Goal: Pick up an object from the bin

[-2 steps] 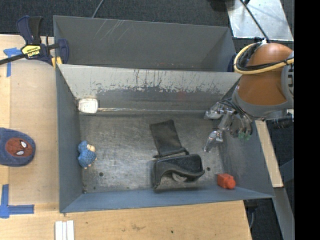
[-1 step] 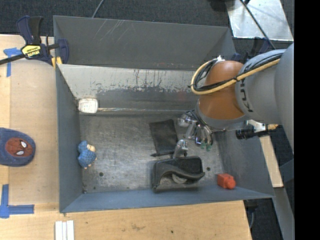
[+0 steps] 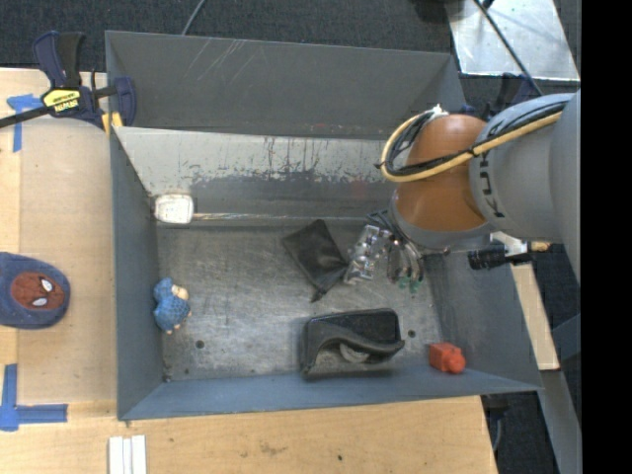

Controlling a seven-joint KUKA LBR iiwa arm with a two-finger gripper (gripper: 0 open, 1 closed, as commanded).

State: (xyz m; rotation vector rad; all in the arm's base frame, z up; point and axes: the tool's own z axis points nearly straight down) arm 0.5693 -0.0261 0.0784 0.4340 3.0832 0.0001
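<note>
The gripper [image 3: 373, 255] was seen low in the right part of the bin [image 3: 135, 265], just beside the right edge of a dark crumpled piece [image 3: 314, 248], a black shoe [image 3: 353, 342] lying nearer, and its state could not be told.

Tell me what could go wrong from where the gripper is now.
The gripper hangs by the right edge of the dark crumpled piece, so a grab there may catch only a corner and slip. The black shoe-like thing lies close by; drifting that way could shove it.
</note>
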